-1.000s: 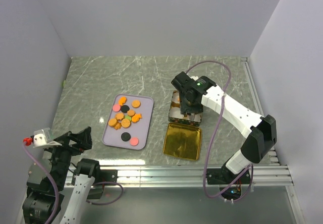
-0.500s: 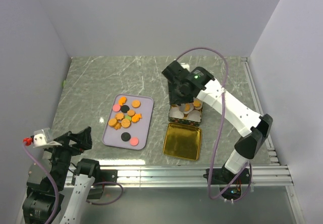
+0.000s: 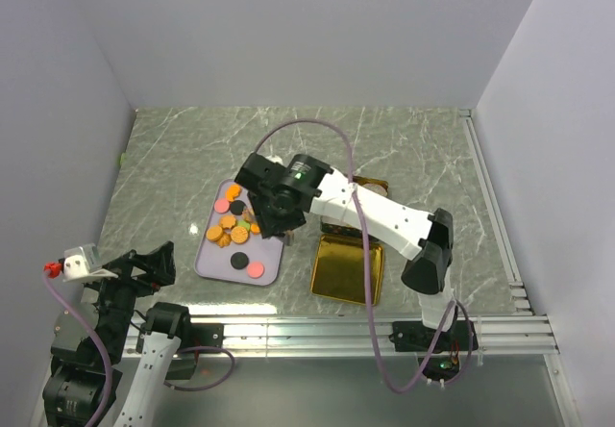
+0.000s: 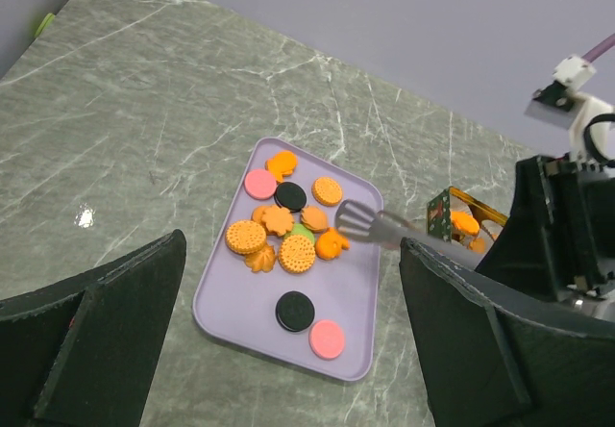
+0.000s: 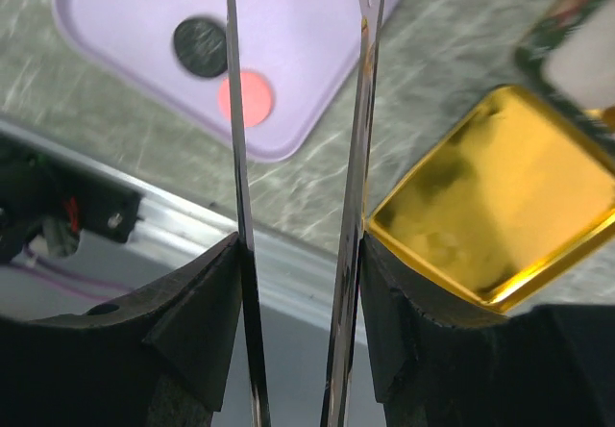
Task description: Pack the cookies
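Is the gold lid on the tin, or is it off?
Off. The gold lid lies on the table beside the tin, which is open with cookies inside.

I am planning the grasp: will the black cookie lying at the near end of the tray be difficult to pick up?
Probably somewhat: the black cookie lies flat on the smooth tray, so it may slide. It looks thin and rigid, likely light. It has free room around it, except where a pink cookie lies close beside it.

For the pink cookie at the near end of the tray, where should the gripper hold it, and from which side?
Take the pink cookie by two opposite points of its rim, coming down from above. It lies flat on the tray, so only the thin edge offers a hold. Stay clear of the black cookie beside it.
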{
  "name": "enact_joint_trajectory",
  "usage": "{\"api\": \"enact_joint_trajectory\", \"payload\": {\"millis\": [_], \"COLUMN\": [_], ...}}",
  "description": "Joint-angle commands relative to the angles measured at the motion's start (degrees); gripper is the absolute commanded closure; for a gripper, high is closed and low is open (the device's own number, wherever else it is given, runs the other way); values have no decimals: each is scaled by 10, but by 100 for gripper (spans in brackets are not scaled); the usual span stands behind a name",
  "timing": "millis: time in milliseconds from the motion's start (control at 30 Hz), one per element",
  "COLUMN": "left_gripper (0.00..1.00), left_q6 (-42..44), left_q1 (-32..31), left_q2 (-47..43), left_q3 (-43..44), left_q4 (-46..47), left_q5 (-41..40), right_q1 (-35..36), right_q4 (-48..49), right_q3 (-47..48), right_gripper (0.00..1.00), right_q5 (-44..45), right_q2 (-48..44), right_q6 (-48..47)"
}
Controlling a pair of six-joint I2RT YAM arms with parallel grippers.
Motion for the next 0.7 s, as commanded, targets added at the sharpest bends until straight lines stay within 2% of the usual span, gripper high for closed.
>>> {"api": "enact_joint_trajectory", "payload": {"millis": [0,267,667], "left_gripper": [1,0,1], "left_q6": [9,9,9], "left_q1": [-1,-1,0], "left_q2": [-33,-34,-34], "left_q3": [-1,-1,0], "left_q4": [19,21,19], "left_q5": [2,3,4], "right_q1": [13,46,122], "right_q4": [9,23,-3], "right_q3": [33,-3,23], "right_gripper": [44,43,43], "right_q5": [-24,-28,2], "right_q2": [6,9,45], "right_q6": [13,23,28]}}
